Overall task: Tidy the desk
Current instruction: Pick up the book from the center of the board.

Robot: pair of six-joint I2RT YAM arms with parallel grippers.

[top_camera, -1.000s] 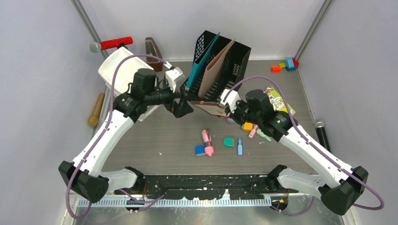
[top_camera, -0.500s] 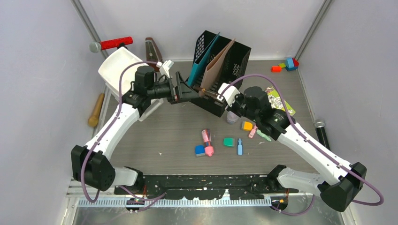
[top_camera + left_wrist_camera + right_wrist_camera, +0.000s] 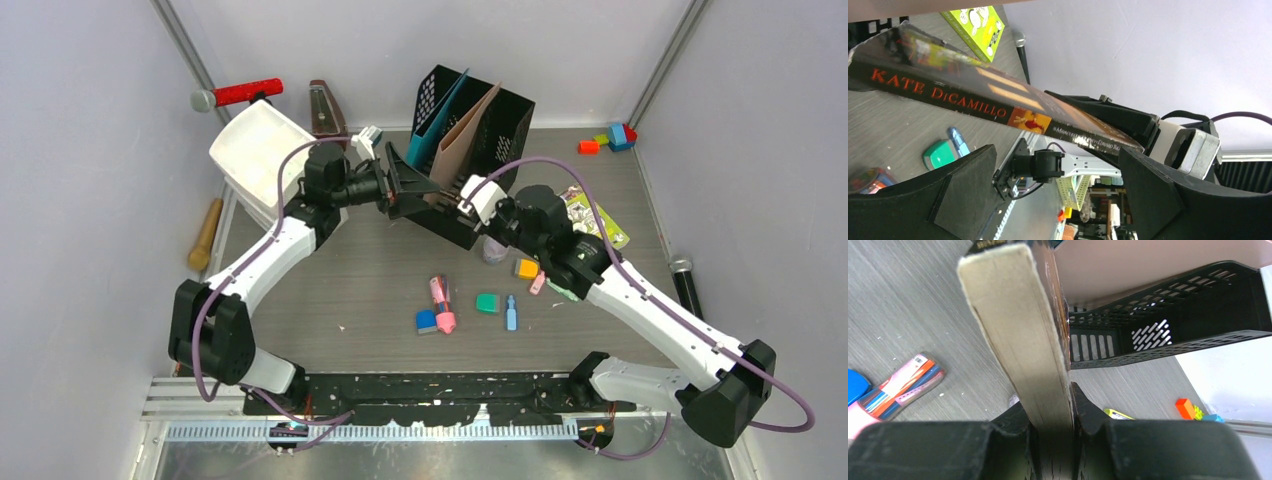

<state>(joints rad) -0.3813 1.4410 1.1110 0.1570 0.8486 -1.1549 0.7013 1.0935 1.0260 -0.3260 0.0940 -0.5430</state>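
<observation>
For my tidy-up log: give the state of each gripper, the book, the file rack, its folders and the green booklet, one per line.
left gripper: open, holding nothing.
right gripper: shut on the book.
book: closed, held clear of the desk.
file rack: upright on the desk.
teal folder: standing in the file rack.
brown folder: standing in the file rack.
green booklet: closed, lying flat on the desk.

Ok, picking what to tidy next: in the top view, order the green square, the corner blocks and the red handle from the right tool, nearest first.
1. Green square, centre, just below the right tool in the view.
2. Blocks, far right corner.
3. Red handle, far left corner.
</observation>
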